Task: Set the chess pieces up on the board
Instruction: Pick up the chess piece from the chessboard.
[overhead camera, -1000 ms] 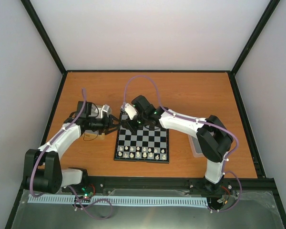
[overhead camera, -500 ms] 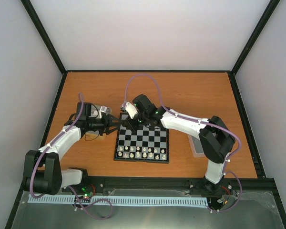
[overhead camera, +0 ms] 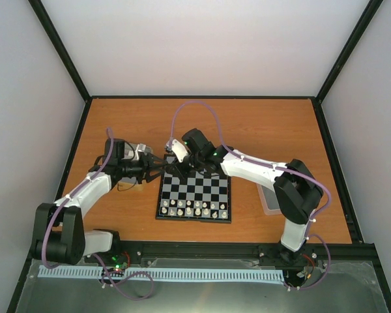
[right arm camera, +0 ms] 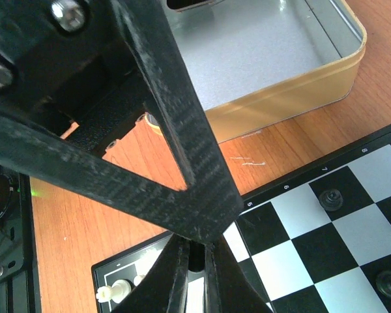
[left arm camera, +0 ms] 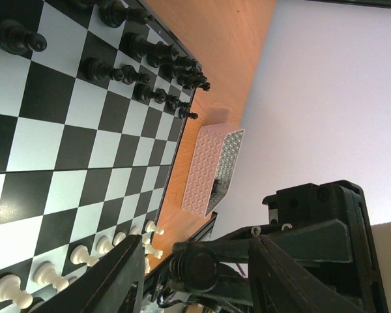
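Chess pieces [overhead camera: 189,210] stand in rows on the board [overhead camera: 195,189], the whitish set along its near edge and the black set at the far side. The board lies mid-table [overhead camera: 260,124]. The left claw [left arm camera: 197,242] gapes wide at the board's far-left corner, holding nothing. The right claw [right arm camera: 197,255] beside it has its fingers almost touching, and I cannot tell whether a piece sits between them.

The board [left arm camera: 85,150] fills the left side. Black pieces [left arm camera: 107,70] stand in rows at the top. White pieces [left arm camera: 85,255] stand in a row at the bottom. A pink tray [left arm camera: 212,169] with a bumpy pattern sits on the orange worktop [left arm camera: 228,39] near the board's edge. The gripper [left arm camera: 199,240] has its two fingers wide apart.
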`<state>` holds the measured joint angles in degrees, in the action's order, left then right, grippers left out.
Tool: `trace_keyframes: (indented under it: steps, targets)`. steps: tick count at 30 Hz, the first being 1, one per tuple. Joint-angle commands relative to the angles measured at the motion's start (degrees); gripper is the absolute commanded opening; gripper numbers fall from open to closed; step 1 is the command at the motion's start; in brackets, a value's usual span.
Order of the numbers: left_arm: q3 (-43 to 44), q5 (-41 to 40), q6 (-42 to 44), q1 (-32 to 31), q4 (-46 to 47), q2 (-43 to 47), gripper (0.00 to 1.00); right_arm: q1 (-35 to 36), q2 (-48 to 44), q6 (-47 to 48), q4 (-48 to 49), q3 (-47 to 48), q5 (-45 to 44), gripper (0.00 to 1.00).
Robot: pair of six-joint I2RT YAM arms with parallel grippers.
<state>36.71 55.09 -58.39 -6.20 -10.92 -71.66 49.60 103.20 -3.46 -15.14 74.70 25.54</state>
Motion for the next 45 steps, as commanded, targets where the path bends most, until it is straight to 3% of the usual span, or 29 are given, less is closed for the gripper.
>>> trace_keyframes:
  steps: [1, 5, 20, 27, 31, 35, 39, 45]
  targets:
    - [-0.3, 2.5, -2.0, 0.5, 1.9, -1.5, 0.43, 0.3, -0.3, 0.0, 0.1, 1.0, 0.8, 0.03]
    - [-0.9, 3.3, -2.4, 0.4, 1.3, -2.0, 0.42, 0.3, 0.0, -1.0, 0.7, 1.4, 1.1, 0.03]
    - [-3.3, 6.1, -8.2, 0.5, 5.6, -1.6, 0.17, 0.3, 1.1, -3.5, 0.8, 2.2, 1.2, 0.06]
    - [-5.0, 7.8, -14.6, 0.5, 9.6, 0.2, 0.13, 0.2, -0.3, -8.3, 0.8, 1.6, 3.6, 0.22]
    - [-6.5, 8.5, -22.3, 0.5, 14.4, 2.2, 0.13, -0.2, -3.7, -15.3, 7.6, -2.3, 5.2, 0.39]
    - [-7.5, 7.8, -31.4, 0.5, 19.6, 4.0, 0.13, -1.6, -7.8, -25.0, 19.5, -8.9, 6.0, 0.5]
    - [-8.3, 5.9, -38.6, 0.5, 23.5, 5.6, 0.13, -1.9, -10.8, -34.0, 29.2, -13.8, 3.9, 0.56]
    - [-9.2, 2.9, -48.3, 0.5, 29.4, 7.1, 0.13, -1.9, -10.7, -40.2, 35.5, -17.0, 3.7, 0.56]
